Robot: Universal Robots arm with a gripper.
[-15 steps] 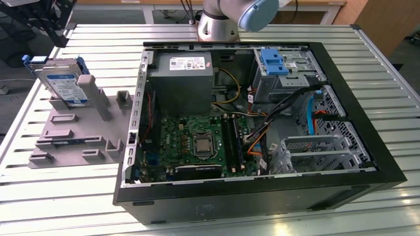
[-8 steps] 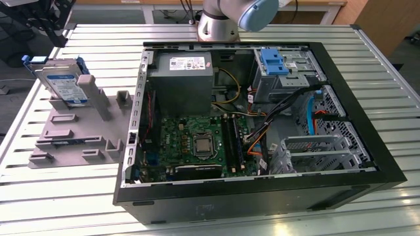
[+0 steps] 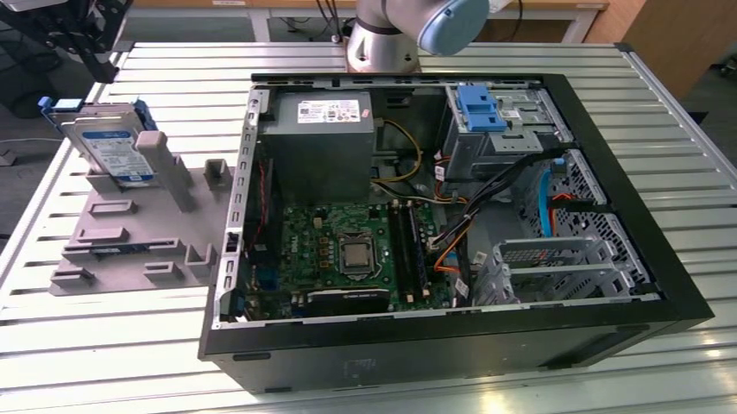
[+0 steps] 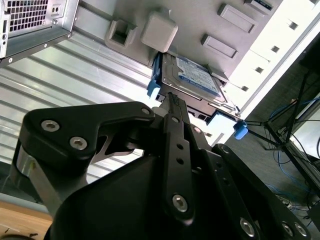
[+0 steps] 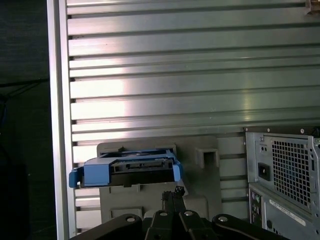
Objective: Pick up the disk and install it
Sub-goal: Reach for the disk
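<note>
The disk [image 3: 110, 151], unlifted on its grey stand [image 3: 127, 233] at the computer case's [image 3: 461, 345] ten o'clock, is faced by the gripper [image 4: 171, 96], fingers together, empty.

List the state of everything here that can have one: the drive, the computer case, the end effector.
Silver rectangular disk in its blue plastic bracket: standing on edge in the holder, not gripped.
Grey plastic holder: lying flat, carrying the disk.
Black metal computer case: on its side, side panel off.
Black end effector: shut, empty, close to the disk.
</note>
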